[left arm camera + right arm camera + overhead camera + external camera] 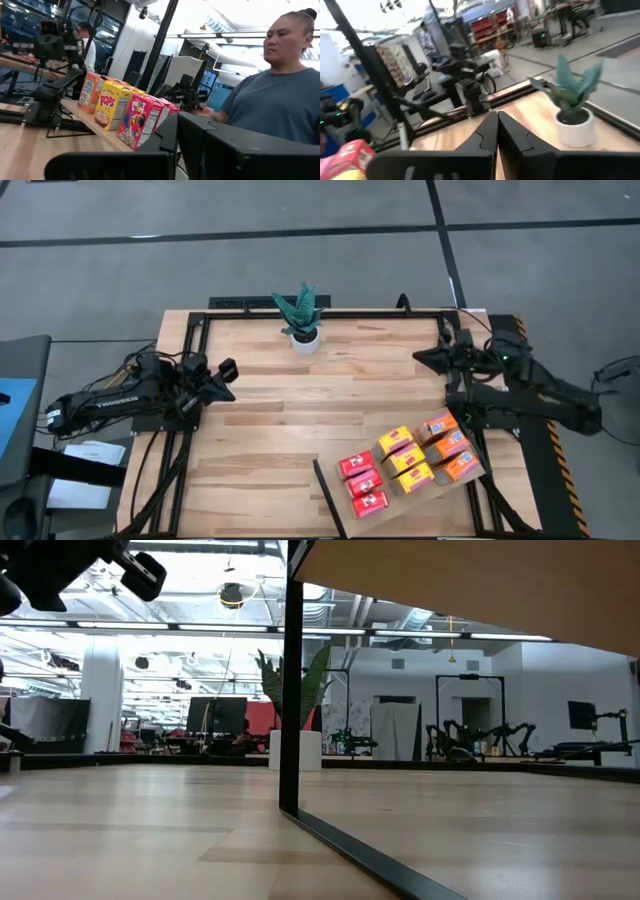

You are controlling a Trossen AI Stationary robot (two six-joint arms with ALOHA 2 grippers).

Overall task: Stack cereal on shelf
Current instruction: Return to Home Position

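Several small cereal boxes point(410, 460), red, yellow and orange, stand upright in three short rows on the pale shelf board point(325, 495) at the table's near right. The left wrist view shows the boxes point(120, 107) resting on their bottoms along the shelf's edge point(95, 125). In the low view the shelf point(480, 590) is seen from below, held up by a dark post. My left gripper point(228, 388) hovers shut over the table's left side, clear of everything. My right gripper point(418, 357) hovers shut at the far right, past the boxes.
A green potted plant point(302, 320) in a white pot stands at the middle of the table's far edge. A person in a blue shirt point(280, 90) stands beyond the shelf, one hand near the boxes. Bare planks lie between the two arms.
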